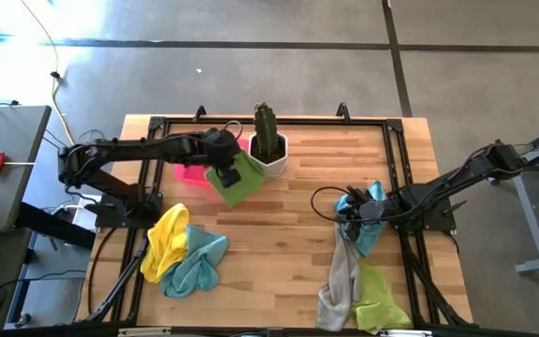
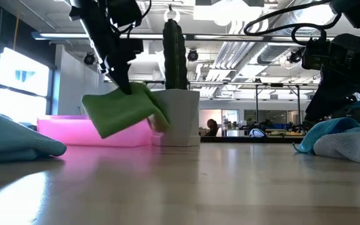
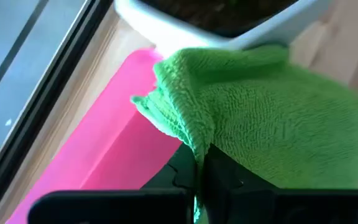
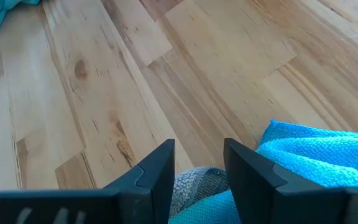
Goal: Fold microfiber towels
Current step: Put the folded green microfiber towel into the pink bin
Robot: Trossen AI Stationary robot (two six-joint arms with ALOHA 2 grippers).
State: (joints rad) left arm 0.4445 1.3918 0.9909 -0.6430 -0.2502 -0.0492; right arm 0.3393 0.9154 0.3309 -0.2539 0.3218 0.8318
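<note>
A folded lime green towel (image 2: pixel 122 112) hangs in the air between the pink tray (image 2: pixel 74 132) and the white cactus pot (image 2: pixel 179 115), with my left gripper (image 2: pixel 127 87) shut on it. In the high view this towel (image 1: pixel 240 185) shows just right of the tray (image 1: pixel 188 172). My right gripper (image 4: pixel 197 165) stands open at the table's right over a heap of a light blue towel (image 4: pixel 319 155) and a grey towel (image 4: pixel 194 182). A yellow towel (image 1: pixel 165 239) and another light blue towel (image 1: pixel 199 264) lie crumpled at the near left. My left gripper pinches the green towel's bunched upper edge (image 3: pixel 194 146) between its two fingers, coming from above at a slant. Several layers seem to be caught. The towel hangs below the fingers, clear of the table. I cannot tell whether my right gripper touches the heap under it.
The cactus pot (image 1: pixel 269 154) stands at the far middle, close to the held towel. The grey towel (image 1: pixel 340 276) and a lime green towel (image 1: pixel 379 298) trail to the near right edge. Bare wood (image 1: pixel 279 243) lies between the two heaps.
</note>
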